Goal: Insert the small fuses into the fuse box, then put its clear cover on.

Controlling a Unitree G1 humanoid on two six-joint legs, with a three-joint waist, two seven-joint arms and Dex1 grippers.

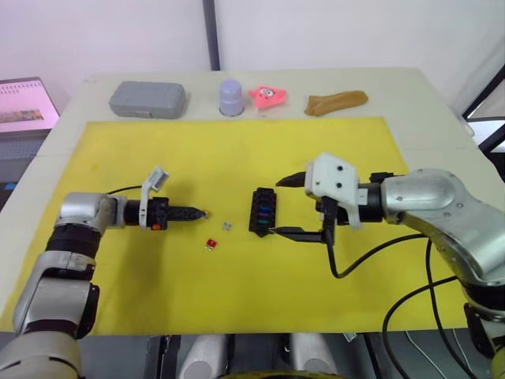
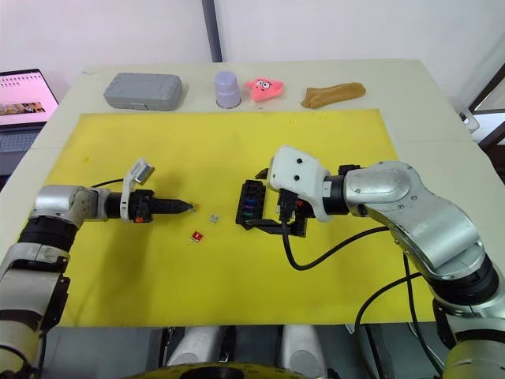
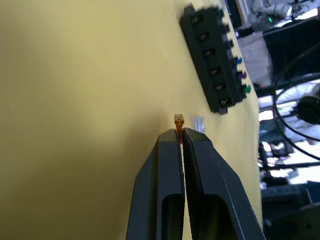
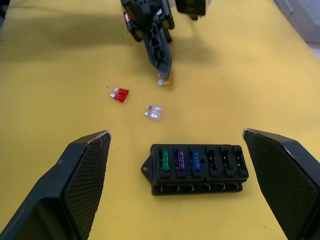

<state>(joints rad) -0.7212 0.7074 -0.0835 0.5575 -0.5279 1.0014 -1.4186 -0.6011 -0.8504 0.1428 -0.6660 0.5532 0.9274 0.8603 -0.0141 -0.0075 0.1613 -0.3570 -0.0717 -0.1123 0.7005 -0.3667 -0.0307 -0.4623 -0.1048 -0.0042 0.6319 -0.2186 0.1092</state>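
- Currently, my left pincer [image 3: 181, 134] is closed on a tiny amber plastic blade fuse [image 3: 179, 120], pinched low so that only its top shows past the fingertips; it hovers just above the yellow mat [image 1: 237, 150] on the tabletop [image 1: 410, 95].
- My right pincer [image 4: 175, 145] is spread wide and holds nothing; its fingers hover well above the mat, pointing toward the small black rectangular plastic fuse box [image 4: 197, 169] without touching it.
- The fuse box lies flat on the mat. Green, purple and blue fuses fill three neighbouring slots; the other three slots look empty.
- A red blade fuse [image 4: 119, 94] and a pale grey blade fuse [image 4: 154, 112] lie loose on the mat between the two pincers.
- Handling, as I judge it: each fuse is very light, rigid and smooth, so it may twist or flick out of a weak pinch. Grip the plastic body, blades left free.
- The box is light and may slide when pressed; brace its long sides.
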